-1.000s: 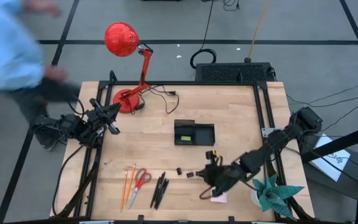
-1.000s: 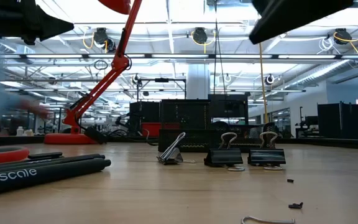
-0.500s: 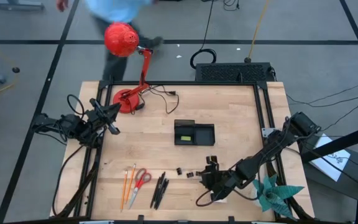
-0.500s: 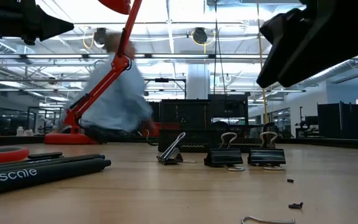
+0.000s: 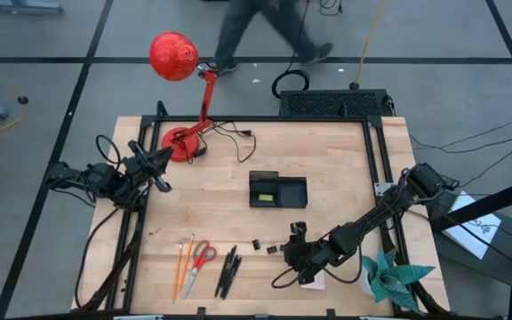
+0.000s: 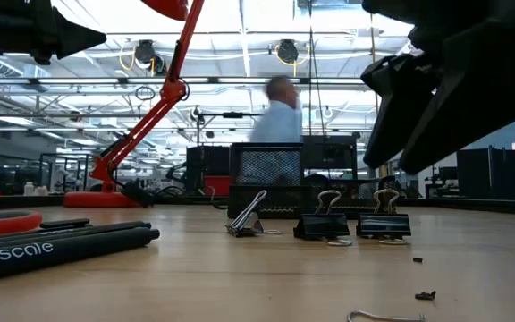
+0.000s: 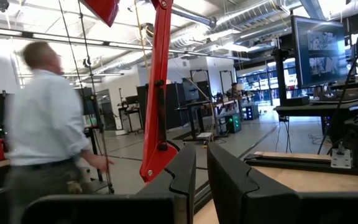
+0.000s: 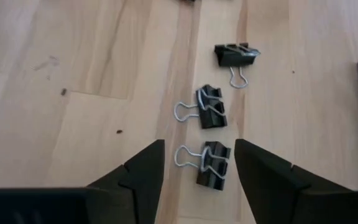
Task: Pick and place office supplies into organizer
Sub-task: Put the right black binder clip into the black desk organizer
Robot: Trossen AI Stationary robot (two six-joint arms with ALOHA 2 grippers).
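Three small black clips (image 8: 211,163) lie on the wood in a loose row (image 5: 272,247). My right gripper (image 8: 199,146) hovers open just above them, pointing down. Its fingers stand on either side of the nearest clip without touching it. A pale pink sticky-note pad (image 5: 315,283) lies under that arm. Orange pencils (image 5: 183,265), red-handled scissors (image 5: 202,256) and black pens (image 5: 228,271) lie near the front edge. The black organizer (image 5: 277,190) sits mid-table with a yellow-green piece inside. My left gripper (image 5: 161,174) waits shut at the table's left edge.
A red desk lamp (image 5: 185,98) stands at the far left corner, its cord trailing on the table. A teal paper plant (image 5: 394,276) sits at the near right corner. A black box with cables (image 5: 334,102) lies behind the far edge. A person walks past beyond it.
My right gripper has come down toward the clips. A person has walked from left to right behind the table.
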